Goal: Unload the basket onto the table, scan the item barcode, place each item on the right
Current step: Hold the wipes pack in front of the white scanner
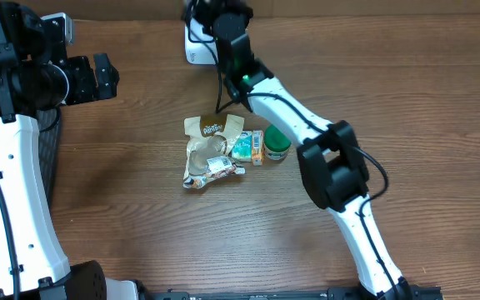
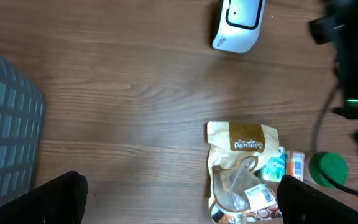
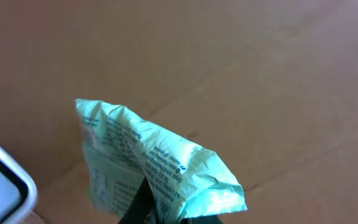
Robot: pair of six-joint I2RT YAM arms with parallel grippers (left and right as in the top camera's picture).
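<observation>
A: Checking right gripper [image 3: 143,208]. State?
B: Pressed together on a crumpled mint-green packet [image 3: 157,162], held above the table at the far side. White scanner [image 1: 197,46] close beside it (only a corner shows in the wrist view).
A: Left gripper [image 1: 102,77]?
B: Fingers spread wide, nothing between them. It hovers at the left, near a grey basket [image 2: 5,143].
A: Table?
B: Brown pouch [image 1: 211,148], teal carton [image 1: 247,147] and green lid [image 1: 276,143] side by side at centre.
</observation>
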